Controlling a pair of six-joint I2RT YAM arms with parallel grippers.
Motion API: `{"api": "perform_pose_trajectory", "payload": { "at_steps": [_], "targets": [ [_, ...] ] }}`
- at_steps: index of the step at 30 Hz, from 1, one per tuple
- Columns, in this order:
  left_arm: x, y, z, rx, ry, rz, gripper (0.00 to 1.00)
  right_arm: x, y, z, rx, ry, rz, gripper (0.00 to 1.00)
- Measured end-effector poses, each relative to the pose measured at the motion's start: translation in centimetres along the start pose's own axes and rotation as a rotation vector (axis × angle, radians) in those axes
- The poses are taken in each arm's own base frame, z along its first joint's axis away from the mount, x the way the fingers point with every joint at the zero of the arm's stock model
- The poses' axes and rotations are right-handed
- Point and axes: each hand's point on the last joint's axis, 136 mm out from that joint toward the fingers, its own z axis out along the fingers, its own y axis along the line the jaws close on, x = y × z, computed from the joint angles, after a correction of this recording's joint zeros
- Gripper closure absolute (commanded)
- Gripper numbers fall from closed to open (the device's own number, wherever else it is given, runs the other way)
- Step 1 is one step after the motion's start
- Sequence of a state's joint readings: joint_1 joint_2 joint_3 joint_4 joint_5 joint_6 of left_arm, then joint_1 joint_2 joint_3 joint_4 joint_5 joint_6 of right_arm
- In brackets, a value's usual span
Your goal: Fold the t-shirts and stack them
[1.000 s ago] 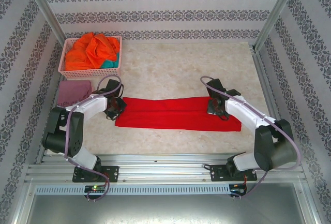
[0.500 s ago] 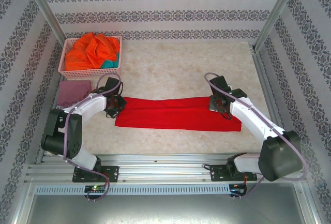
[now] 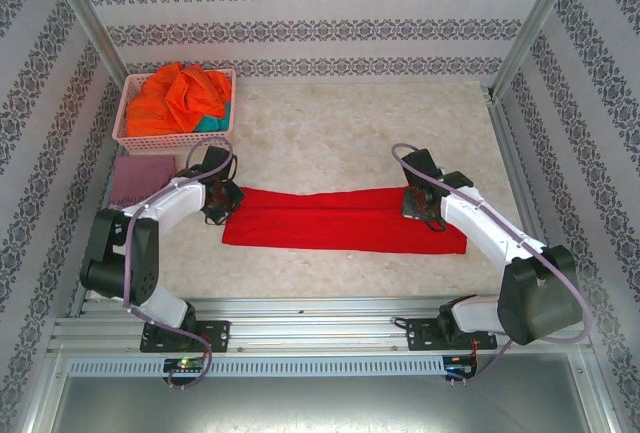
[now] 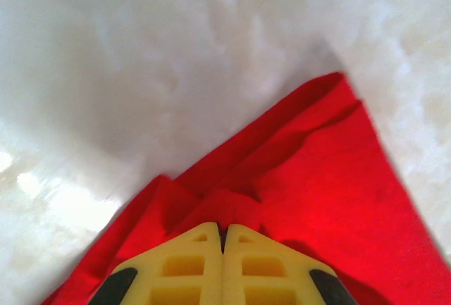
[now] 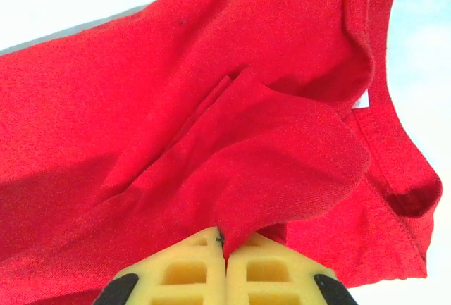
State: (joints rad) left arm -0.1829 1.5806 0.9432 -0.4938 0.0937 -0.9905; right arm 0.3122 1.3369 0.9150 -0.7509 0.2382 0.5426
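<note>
Top external view, vs a sec earlier: right arm had dropped its elbow back toward the near rail, while the right end effector (image 3: 420,205) stayed put on the right end of the red t-shirt (image 3: 345,220). The left end effector (image 3: 221,200) had crept slightly toward the far side at the shirt's left end. Shirt itself had barely shifted: a long narrow band lying flat on the worktop (image 3: 340,133), between the two arms. Both end effectors were closed, each pinching a tuck of red cloth. Right wrist view showed a fold drawn into the shut yellow fingertips (image 5: 194,256) near the collar; left wrist view showed a small peak of cloth at the tips. Judgement: grips set, arms repositioning, so prob. the next fold was about to start; stacking not yet begun. Hard to make out: pinch points hidden under the end effectors from above; no. of layers in the band unclear; left wrist view blurry, fingers cut off at frame bottom. Maroon t-shirt (image 3: 140,180) was partly covered by the left arm, print not readable. Teal t-shirt (image 3: 208,124) lay mostly buried under orange t-shirts (image 3: 178,93) in the pink basket (image 3: 150,139), count impossible to tell.
</note>
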Motion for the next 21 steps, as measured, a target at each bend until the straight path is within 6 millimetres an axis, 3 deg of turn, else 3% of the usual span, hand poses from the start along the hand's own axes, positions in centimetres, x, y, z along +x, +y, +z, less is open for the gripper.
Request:
{"api": "perform_pose_trajectory", "payload": {
  "at_steps": [2,7,11,14,21],
  "targets": [
    [-1.5,-1.7,-0.2,0.018,-0.026,0.012,1.00,-0.6,0.2,-0.3,-0.005,-0.010,-0.002,1.00],
    [-7.1,-8.7,-2.6,0.137,-0.133,0.041,1.00,-3.2,1.4,-1.5,-0.033,-0.064,-0.008,1.00],
    [-9.4,-11.3,-4.7,0.198,-0.207,0.063,1.00,-3.6,1.6,-1.7,-0.040,-0.076,-0.005,1.00],
    [-9.2,-10.4,-4.4,0.186,-0.206,0.067,1.00,-3.6,1.6,-1.5,-0.039,-0.073,-0.006,1.00],
    [-5.2,-3.4,0.2,0.034,-0.085,0.047,1.00,-2.6,1.5,-0.7,-0.034,-0.041,-0.011,1.00]
  ]
}}
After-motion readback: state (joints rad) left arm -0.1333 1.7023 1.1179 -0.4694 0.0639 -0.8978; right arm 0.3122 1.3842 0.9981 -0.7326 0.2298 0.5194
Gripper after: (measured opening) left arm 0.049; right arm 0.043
